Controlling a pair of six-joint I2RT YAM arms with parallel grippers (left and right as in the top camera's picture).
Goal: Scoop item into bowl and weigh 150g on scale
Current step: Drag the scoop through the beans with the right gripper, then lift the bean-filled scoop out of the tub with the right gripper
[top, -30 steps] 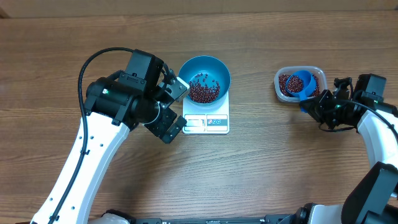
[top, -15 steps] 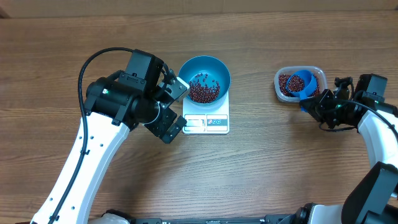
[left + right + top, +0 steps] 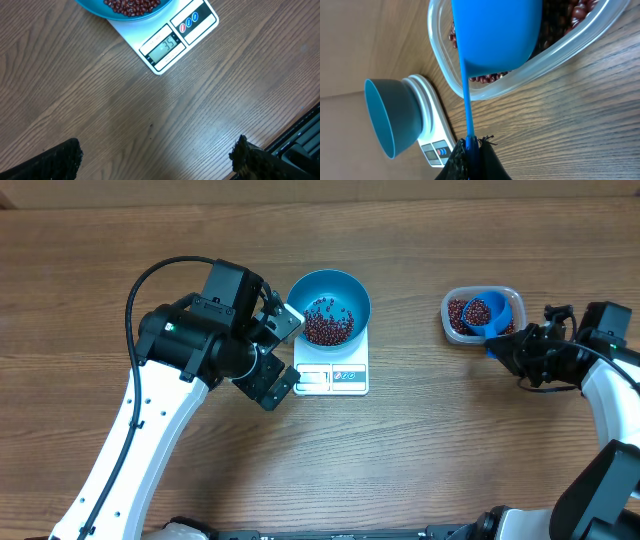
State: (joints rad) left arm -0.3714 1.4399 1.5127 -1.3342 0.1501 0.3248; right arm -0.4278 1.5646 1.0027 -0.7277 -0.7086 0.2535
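A: A brown wood-grain table (image 3: 450, 460) fills the overhead view. What is largest on it?

B: The two white-and-black arms. The left arm (image 3: 150, 430) reaches to the left side of the scale (image 3: 332, 377). The right arm (image 3: 610, 395) comes in well to the right of the scale.

A: And the left gripper (image 3: 287, 355)?

B: It is released, its jaws spread wide just beside the scale's left edge, with nothing between them. In its wrist view only bare table lies between the two dark fingertips (image 3: 65, 160).

A: What stands on the scale?

B: The blue bowl (image 3: 335, 282) sits on the scale's far half and overhangs it. The display (image 3: 165, 46) and the blue-marked panel on the near edge are uncovered.

A: Next in size?

B: A clear plastic tub (image 3: 446, 315), well apart from the scale on its right.

A: And the right gripper (image 3: 503, 346)?

B: It is clenched on the thin handle of a small blue scoop (image 3: 487, 313). The scoop's cup hangs over the tub, on the side farther from the scale.

A: Where are the beans?

B: One loose heap of red-brown beans (image 3: 327, 326) lies in the bowl on the scale. More beans (image 3: 458, 315) lie in the tub. From above, some red-brown shows in the scoop's cup too.
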